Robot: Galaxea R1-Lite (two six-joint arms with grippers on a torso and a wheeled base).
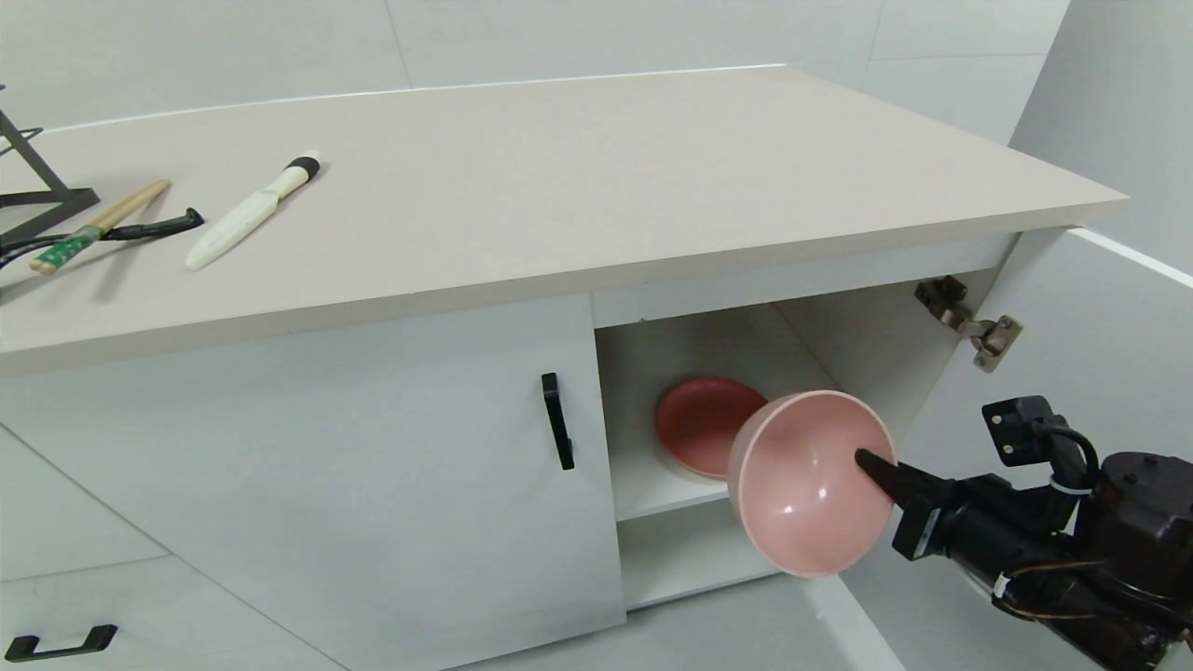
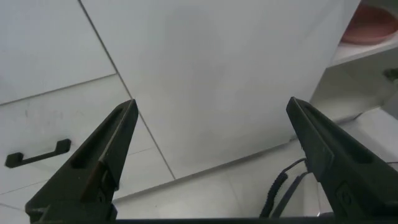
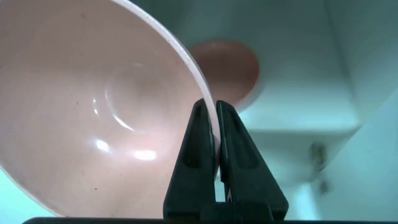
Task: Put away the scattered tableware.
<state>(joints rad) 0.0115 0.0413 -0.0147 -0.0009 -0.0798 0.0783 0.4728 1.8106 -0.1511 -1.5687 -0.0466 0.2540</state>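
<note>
1. We see a pink bowl (image 1: 806, 485) that is round, smooth and shiny, with small bright spots of light inside it.
2. The pink bowl is up in the air, tipped on its side, just in front of the open part of the white cupboard (image 1: 391, 447). Its open side faces us.
3. The right claw (image 1: 876, 464) is black and pointy. It is pinched tight on the rim of the pink bowl, with one finger inside the bowl and one behind it.
4. From the right wrist, we see the right claw (image 3: 214, 109) squeezing the thin pale rim of the pink bowl (image 3: 93, 106).
5. The right arm comes in low from the right side, next to the open door (image 1: 1100, 354), and points at the cupboard.
6. A red dish (image 1: 699, 424) lies on the upper shelf (image 1: 652, 489) inside, just behind the pink bowl. It is round and not shiny.
7. The left claw (image 2: 211, 102) is spread wide open with nothing in it. It points at the flat white closed door (image 2: 230, 74).
8. That closed door has a thin black handle (image 1: 557, 421).
9. The counter (image 1: 606, 168) on top is flat, beige and a bit speckled.
10. On its far left lie a cream knife (image 1: 252, 210) with a black band and wooden sticks (image 1: 98, 226) with a green label. The label is too small for us to read.
11. A metal hinge (image 1: 969, 326) sits at the top of the open door.
</note>
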